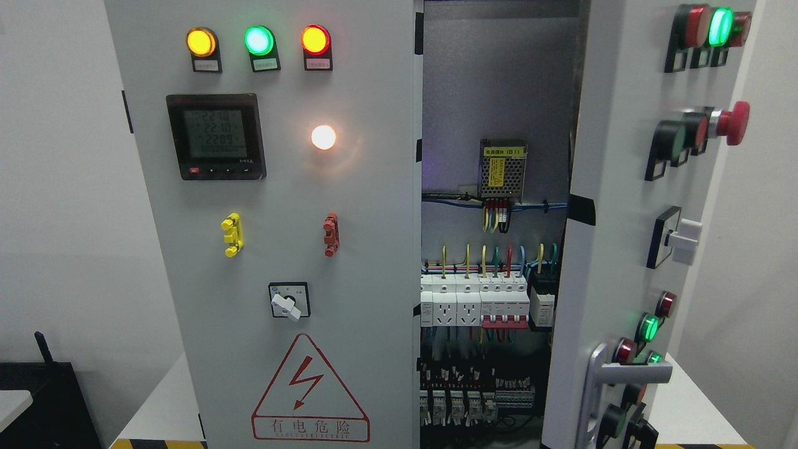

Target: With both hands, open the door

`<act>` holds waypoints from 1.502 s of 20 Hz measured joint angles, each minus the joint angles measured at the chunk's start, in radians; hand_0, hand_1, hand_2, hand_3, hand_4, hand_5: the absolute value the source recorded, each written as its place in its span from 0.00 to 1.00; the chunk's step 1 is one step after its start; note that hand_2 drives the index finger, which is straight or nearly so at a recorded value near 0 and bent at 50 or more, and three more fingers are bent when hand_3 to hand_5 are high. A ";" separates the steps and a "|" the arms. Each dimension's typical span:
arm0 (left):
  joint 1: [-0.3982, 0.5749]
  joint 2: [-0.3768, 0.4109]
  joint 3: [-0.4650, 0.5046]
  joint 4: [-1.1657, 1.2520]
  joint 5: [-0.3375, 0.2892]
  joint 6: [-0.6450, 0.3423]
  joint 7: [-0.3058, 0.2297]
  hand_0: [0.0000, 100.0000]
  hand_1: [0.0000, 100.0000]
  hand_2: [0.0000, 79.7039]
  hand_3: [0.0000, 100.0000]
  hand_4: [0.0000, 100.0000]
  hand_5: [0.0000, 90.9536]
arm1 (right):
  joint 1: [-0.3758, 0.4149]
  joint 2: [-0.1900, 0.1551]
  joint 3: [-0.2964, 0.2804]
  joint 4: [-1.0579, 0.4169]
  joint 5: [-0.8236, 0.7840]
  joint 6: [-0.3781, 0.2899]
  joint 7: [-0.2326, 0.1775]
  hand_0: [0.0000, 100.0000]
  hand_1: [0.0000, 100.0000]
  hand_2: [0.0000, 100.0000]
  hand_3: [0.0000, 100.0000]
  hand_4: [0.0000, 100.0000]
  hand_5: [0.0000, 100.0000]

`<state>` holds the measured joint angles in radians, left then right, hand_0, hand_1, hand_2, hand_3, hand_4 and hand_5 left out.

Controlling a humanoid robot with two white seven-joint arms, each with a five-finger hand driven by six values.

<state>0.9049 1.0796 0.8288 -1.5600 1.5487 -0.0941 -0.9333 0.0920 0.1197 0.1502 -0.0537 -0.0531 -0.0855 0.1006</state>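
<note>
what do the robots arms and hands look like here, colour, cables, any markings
Neither arm nor hand shows in the head view, so their look cannot be told. The picture holds only the grey cabinet: its closed left door with lamps and meter, and the right door swung open, its silver handle untouched, wiring and breakers visible inside.

Around me: plain white wall (pixel 59 187) on the left, evenly lit, no shadows to speak of. Same white wall on the right side (pixel 757 262). Below, a white desk (pixel 165 405) shows at the bottom left & again at the bottom right. Yellow-black hazard tape (pixel 156 444) runs along its front edge. Far lower left: a black box (pixel 53 399) w/ a short black antenna (pixel 43 346) sticking up, tilted slightly. Beside it, at the pic's edge, a bit of sth white, can't tell what.
</note>
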 measured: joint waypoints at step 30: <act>-0.977 0.379 -0.714 -0.142 0.074 -0.001 0.002 0.00 0.00 0.00 0.00 0.03 0.00 | 0.000 0.000 0.000 0.000 -0.001 0.000 0.000 0.23 0.00 0.00 0.00 0.00 0.00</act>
<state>-0.0718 1.4583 0.1151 -1.7016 1.6225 -0.0948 -0.9313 0.0921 0.1197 0.1502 -0.0537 -0.0536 -0.0855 0.1003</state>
